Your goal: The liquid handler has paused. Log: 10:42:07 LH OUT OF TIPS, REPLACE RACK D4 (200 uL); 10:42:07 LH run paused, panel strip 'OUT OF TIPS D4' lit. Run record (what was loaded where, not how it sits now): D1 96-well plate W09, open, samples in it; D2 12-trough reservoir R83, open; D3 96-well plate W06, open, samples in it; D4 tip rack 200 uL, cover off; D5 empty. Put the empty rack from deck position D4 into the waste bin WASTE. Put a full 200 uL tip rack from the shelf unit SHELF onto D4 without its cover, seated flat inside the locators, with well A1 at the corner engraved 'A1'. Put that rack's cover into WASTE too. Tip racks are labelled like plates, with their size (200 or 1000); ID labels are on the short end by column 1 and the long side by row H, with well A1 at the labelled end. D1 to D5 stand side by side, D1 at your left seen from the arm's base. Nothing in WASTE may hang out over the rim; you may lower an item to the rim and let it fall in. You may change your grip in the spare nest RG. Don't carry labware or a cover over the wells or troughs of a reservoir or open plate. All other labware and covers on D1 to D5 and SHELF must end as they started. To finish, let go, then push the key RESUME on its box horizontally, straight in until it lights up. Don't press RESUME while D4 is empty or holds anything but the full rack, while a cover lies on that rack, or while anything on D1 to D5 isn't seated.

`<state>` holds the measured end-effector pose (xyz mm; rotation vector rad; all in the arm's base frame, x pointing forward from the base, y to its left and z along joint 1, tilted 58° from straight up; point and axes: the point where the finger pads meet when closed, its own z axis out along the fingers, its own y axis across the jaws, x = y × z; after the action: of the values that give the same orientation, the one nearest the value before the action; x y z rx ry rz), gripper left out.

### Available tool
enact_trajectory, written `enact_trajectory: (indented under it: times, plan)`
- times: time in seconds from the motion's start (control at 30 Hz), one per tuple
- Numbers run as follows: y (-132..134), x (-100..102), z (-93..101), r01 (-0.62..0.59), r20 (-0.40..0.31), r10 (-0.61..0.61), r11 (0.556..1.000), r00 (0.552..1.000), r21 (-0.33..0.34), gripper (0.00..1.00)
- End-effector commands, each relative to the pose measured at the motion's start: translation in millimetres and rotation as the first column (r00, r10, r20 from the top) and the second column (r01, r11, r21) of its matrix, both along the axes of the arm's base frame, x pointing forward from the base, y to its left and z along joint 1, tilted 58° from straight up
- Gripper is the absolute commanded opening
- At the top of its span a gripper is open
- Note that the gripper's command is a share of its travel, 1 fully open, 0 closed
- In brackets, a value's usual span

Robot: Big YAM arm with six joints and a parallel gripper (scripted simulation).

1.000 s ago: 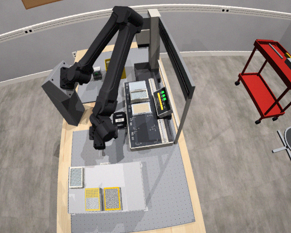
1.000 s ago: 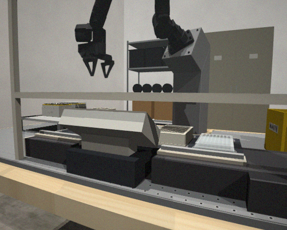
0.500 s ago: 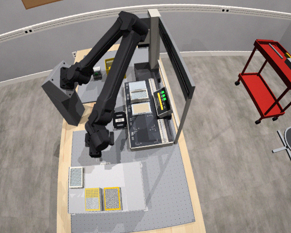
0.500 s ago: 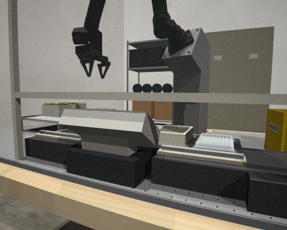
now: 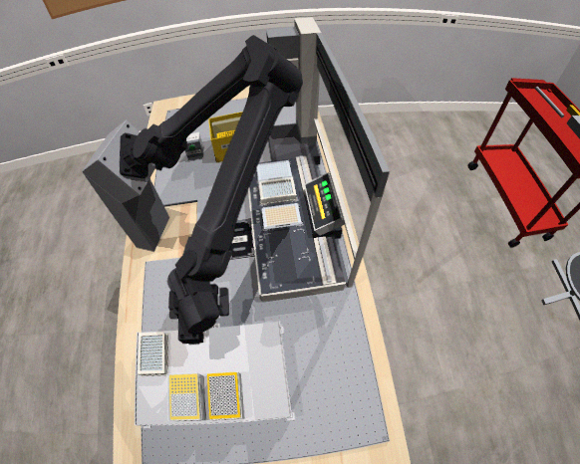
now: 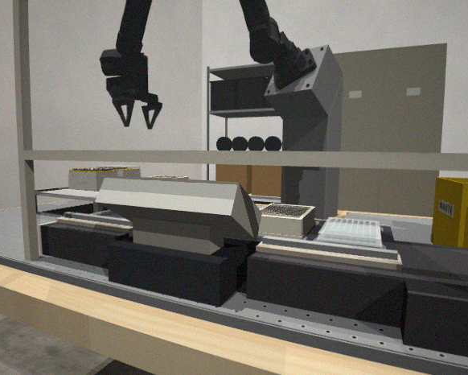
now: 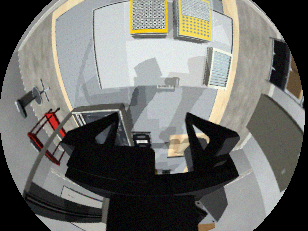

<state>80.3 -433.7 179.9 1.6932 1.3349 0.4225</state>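
My gripper (image 5: 190, 339) is open and empty. It hangs high above the far edge of the grey shelf unit (image 5: 210, 373), fingers pointing down (image 6: 137, 114). Three labware items lie on the shelf top: a white trough reservoir at the left edge and two yellow-framed tip racks side by side at the front. In the wrist view the yellow racks (image 7: 149, 12) (image 7: 194, 16) and the white reservoir (image 7: 219, 67) lie beyond my fingertips. On the deck (image 5: 285, 234), three labware items fill the far positions (image 5: 279, 191). The two near positions (image 5: 285, 259) look bare.
The yellow waste bin (image 5: 225, 137) stands at the far end of the table, partly behind my arm. A small box (image 5: 194, 144) sits beside it. A black nest (image 5: 240, 243) lies beside the deck. The handler's panel (image 5: 323, 199) and frame (image 5: 360, 149) border the deck's far side.
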Motion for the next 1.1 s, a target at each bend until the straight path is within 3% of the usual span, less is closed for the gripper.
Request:
enact_trajectory:
  times: [0.0,0.33,0.43,0.5,0.83,1.0,1.07]
  plan:
    - [-24,-16,12.6,0.008,-0.013,-0.009,0.999,1.000,-0.032,1.00]
    - [-69,-35,27.3,0.010,-0.013,-0.011,0.999,1.000,-0.033,1.00]
    - [-72,-28,28.7,-0.007,-0.014,0.007,0.999,1.000,-0.033,1.00]
    - [-82,-41,31.7,0.011,-0.013,-0.011,0.999,1.000,-0.033,1.00]
    - [-126,-60,46.5,0.013,-0.014,-0.013,0.999,1.000,-0.035,1.00]
    - [-140,-59,50.9,0.001,-0.015,-0.002,0.999,1.000,-0.035,1.00]
    - [-149,-70,53.8,0.014,-0.015,-0.014,0.999,1.000,-0.036,1.00]
